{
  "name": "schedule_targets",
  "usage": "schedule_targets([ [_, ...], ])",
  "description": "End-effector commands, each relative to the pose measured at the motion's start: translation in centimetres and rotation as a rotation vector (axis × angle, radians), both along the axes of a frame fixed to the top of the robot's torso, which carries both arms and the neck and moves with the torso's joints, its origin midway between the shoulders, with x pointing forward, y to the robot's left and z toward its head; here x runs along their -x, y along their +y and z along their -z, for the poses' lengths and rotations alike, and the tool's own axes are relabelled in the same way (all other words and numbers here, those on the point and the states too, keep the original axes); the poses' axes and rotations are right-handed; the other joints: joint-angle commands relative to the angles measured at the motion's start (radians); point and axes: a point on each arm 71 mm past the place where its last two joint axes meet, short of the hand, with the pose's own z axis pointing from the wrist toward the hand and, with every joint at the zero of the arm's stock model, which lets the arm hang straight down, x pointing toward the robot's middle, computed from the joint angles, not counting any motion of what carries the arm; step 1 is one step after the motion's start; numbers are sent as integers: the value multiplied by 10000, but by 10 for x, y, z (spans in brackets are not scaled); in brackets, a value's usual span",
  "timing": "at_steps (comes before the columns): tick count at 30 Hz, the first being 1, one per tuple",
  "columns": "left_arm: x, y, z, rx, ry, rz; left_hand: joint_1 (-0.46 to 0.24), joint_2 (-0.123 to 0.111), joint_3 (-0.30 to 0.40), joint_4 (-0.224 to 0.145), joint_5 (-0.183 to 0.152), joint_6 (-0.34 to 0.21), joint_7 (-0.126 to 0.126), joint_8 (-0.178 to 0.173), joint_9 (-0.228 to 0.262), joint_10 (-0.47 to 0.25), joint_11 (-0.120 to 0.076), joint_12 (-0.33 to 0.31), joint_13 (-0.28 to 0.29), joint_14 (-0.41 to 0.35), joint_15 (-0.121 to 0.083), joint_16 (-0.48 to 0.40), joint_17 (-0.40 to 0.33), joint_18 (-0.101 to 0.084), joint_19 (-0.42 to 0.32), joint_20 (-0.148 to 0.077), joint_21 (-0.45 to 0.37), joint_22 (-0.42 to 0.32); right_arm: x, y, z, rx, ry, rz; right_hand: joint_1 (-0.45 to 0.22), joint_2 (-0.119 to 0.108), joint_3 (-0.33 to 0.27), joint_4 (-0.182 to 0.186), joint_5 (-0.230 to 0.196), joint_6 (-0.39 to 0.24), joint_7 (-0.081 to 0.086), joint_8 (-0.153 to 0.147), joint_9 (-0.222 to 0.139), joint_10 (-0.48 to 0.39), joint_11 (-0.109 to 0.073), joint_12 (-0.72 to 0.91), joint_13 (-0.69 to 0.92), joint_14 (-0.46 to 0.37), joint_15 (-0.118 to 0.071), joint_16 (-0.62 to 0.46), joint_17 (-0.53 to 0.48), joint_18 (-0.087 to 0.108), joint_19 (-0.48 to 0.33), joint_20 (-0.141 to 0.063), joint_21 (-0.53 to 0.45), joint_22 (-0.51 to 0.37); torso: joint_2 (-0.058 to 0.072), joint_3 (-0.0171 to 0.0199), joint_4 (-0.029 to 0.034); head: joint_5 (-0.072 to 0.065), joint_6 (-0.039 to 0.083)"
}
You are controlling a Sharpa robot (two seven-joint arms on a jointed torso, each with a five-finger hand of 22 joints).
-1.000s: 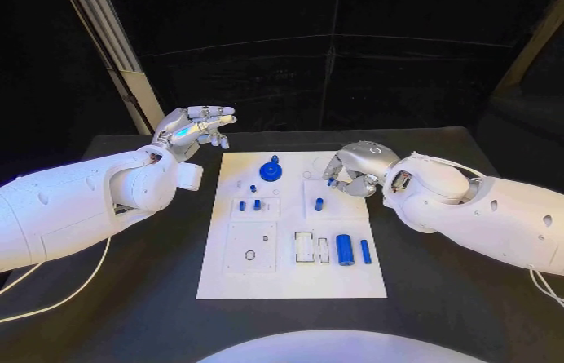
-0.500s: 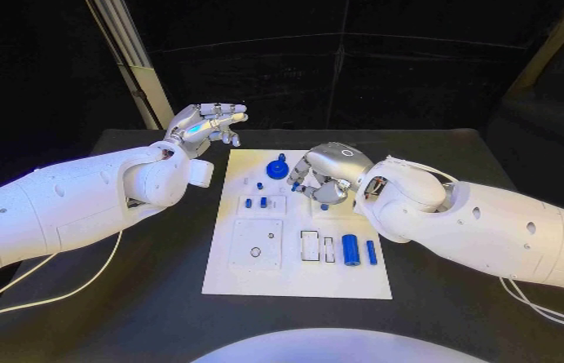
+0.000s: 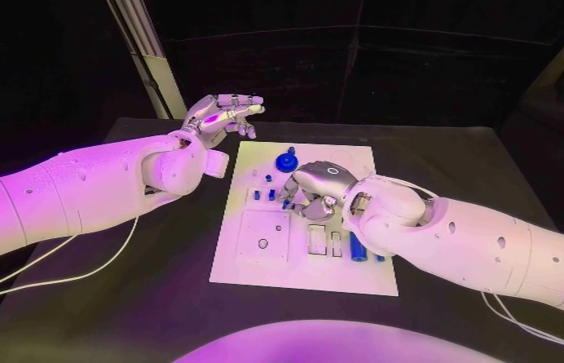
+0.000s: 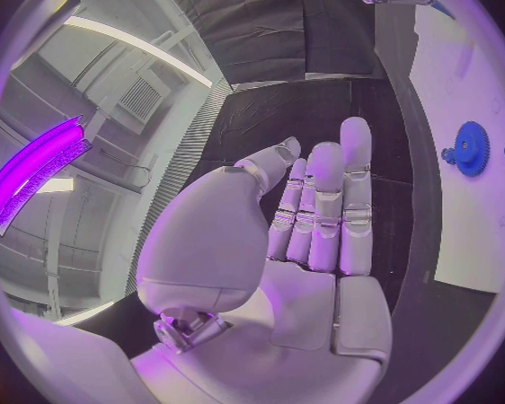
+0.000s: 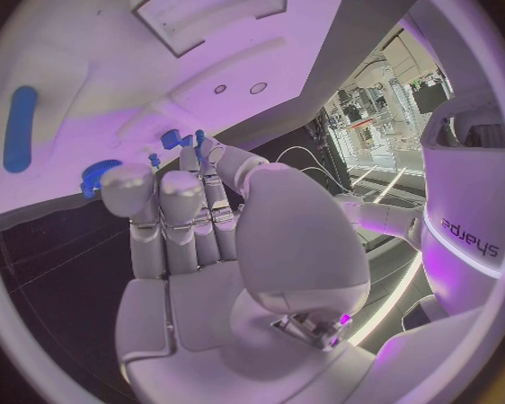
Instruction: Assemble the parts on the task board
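Right hand (image 3: 315, 188) hung curled over the task board (image 3: 265, 257) centre, and I couldn't tell if it gripped any part; since a second earlier it had moved inward from the board's right side. Left hand (image 3: 223, 117) hovered empty, fingers loosely apart, beyond the board's far-left corner. Blue gear (image 3: 286, 162) stood near the far edge; blue cylinder (image 3: 355, 245) lay near my right forearm.
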Motion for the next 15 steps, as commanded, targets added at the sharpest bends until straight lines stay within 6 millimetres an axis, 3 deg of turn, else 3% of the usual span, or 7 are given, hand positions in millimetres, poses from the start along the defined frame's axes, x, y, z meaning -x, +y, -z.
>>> schedule_targets([
  [1, 0, -3, -2, 114, -51, 110, 31, 37, 8, -75, 50, -42, 39, 56, -12, -27, 19, 39, -17, -56, 18, -59, -9, 141, -44, -27, -60, -9, 3, 5, 4, 321, 166, -422, -41, 78, 34, 6, 61, 50, 10, -50, 7, 14, 59, -35, 9, 75, 34, 41, 15, -68, 74, 9, 45, 10, 3, 21, -2, 46, -26],
  [7, 0, -5, -1, 130, -42, 161, 31, 37, 8, -75, 50, -42, 39, 56, -12, -27, 19, 39, -17, -56, 18, -59, -9, 141, -44, -27, -60, -9, 9, 8, 10, 525, 314, -588, -50, 83, 30, 10, 70, 46, 13, -58, 6, 10, 63, -41, 9, 78, 38, 66, 45, -73, 80, 12, 76, 49, 10, 12, 19, 96, -37],
  [15, 0, -7, -1, 155, -47, 216, 31, 33, 4, -81, 48, -49, 43, 57, -13, -39, 24, 41, -20, -60, 20, -60, -14, 139, -44, -26, -65, -13, 13, 12, 19, 730, 470, -731, -50, 83, 30, 10, 70, 46, 13, -58, 6, 10, 63, -41, 9, 78, 38, 66, 45, -73, 80, 12, 76, 49, 4, 23, -5, 191, -90],
])
